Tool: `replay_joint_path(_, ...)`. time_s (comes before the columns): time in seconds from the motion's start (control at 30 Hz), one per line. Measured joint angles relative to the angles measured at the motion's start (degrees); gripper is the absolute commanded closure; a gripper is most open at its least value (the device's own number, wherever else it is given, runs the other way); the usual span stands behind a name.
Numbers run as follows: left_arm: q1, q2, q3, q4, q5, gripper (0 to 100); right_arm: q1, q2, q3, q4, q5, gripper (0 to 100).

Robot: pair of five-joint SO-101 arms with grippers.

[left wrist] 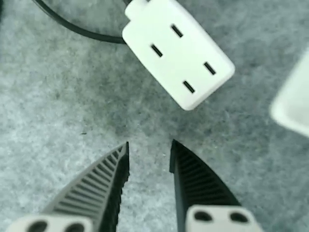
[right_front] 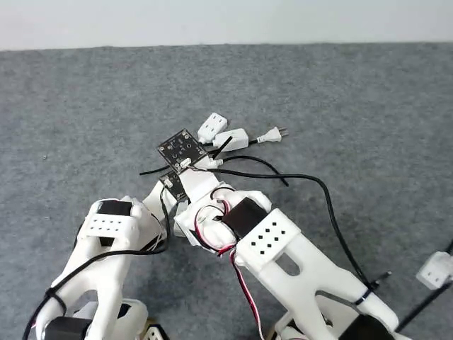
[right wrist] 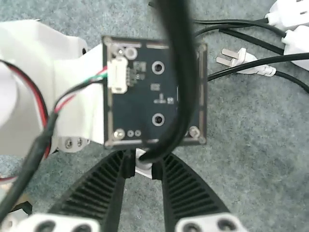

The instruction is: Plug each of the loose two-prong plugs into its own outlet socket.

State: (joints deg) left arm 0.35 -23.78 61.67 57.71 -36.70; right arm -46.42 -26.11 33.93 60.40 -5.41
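Left end effector (left wrist: 148, 150) spread above counter (left wrist: 58, 111), white socket (left wrist: 178, 50) just ahead, right end effector (right wrist: 144, 157) pinching corded white plug (right wrist: 143, 169)

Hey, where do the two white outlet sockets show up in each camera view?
High view: outlet sockets side by side just above centre, beyond the arms.
Left wrist view: one lies just ahead of the open left gripper.
Right wrist view: both far off, near the loose plug.
Shared landmark: their black cords.
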Motion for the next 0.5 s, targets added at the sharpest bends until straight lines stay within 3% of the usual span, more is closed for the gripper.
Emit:
replay_joint_path(0.2, -2.11, 0.00, 0.00, -2.81, 3.96, 87, 2.90, 0.44, 0.35, -3.43, -3.16, 99.1)
replay_joint_path(0.5, -6.86, 0.00, 0.00, -5.80, 11.78, 86, 3.69, 0.70, 11.16, -22.07, -5.89, 99.1)
